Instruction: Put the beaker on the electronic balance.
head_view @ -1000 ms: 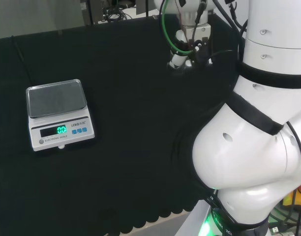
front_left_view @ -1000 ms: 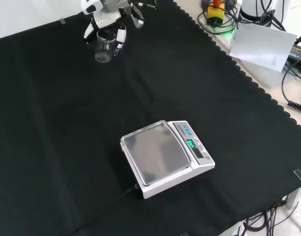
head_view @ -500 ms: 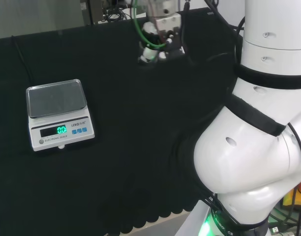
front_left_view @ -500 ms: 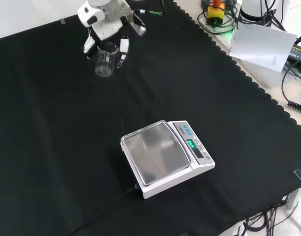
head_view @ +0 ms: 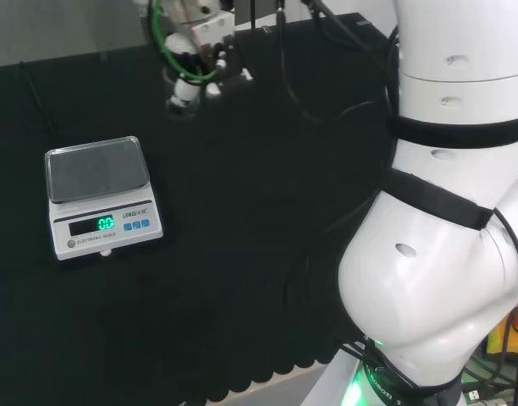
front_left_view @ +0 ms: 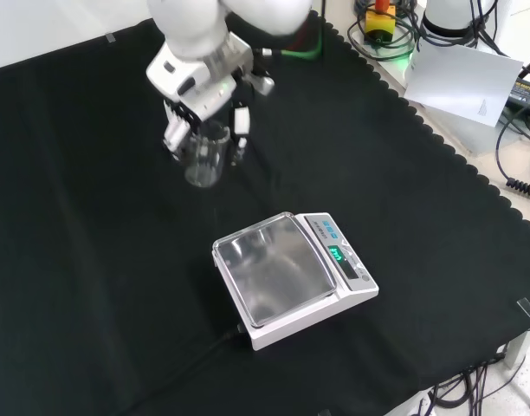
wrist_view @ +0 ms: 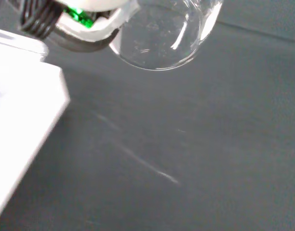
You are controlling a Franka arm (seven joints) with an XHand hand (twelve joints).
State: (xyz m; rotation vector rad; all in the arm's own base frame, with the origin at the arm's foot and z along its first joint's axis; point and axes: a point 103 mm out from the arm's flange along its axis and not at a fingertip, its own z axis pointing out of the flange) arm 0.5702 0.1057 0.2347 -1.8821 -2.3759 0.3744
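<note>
Bare black cloth (front_left_view: 92, 260) all round the electronic balance (front_left_view: 291, 277). Beyond its far edge, hand (front_left_view: 200, 82) curled round upright clear beaker (front_left_view: 205, 154), mouth up.

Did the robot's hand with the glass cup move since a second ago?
Yes. In the front view the hand, holding the beaker, has come down the picture toward the electronic balance, which sits in the same spot.
</note>
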